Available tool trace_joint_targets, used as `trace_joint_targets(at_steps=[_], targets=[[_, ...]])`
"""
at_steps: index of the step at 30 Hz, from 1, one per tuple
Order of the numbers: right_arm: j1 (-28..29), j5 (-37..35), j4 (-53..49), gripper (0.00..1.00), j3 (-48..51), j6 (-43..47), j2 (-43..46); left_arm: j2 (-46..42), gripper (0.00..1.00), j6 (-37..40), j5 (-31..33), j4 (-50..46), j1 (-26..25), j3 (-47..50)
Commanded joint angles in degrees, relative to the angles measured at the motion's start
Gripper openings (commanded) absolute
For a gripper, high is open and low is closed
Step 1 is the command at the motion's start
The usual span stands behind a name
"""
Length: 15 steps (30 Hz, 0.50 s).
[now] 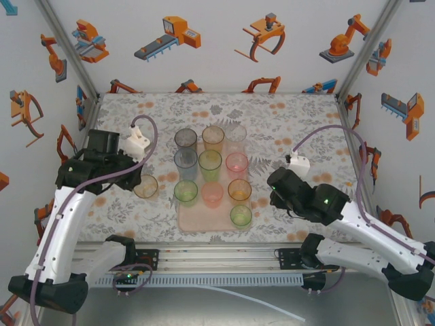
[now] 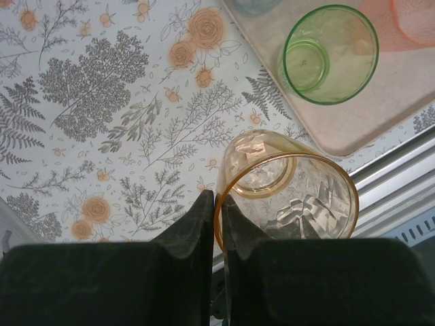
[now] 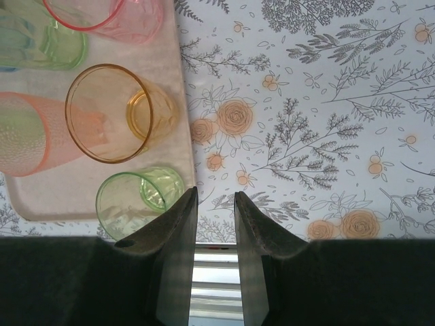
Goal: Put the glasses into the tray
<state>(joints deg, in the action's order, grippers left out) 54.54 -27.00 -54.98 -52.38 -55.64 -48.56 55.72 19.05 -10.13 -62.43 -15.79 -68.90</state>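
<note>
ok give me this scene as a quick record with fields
tray: pale pink, mid table
glasses on tray: ten, three rows of three plus a green glass at the near right corner
off tray: amber glass, left of the tray
left hand: shut on the amber glass's rim
right hand: open, empty, right of the tray

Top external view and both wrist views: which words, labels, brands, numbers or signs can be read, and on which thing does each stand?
None: no readable text anywhere in these pictures.
The walls show orange machine drawings without words.
The glasses, the tray and the flowered tablecloth bear no label or number.
The amber glass pinched by the left gripper is plain too.
</note>
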Motion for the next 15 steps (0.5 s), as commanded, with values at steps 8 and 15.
trace_joint_targets(at_steps=[8, 15], targets=[[-2.2, 1.7, -0.1, 0.3, -0.5, 0.1, 0.6, 2.6, 0.16, -1.3, -0.6, -2.1, -6.6, -4.9], [-3.1, 1.4, -2.2, 0.3, -0.9, -1.4, 1.5, 5.4, 0.16, -0.7, 0.3, -2.0, -14.5, -6.5]])
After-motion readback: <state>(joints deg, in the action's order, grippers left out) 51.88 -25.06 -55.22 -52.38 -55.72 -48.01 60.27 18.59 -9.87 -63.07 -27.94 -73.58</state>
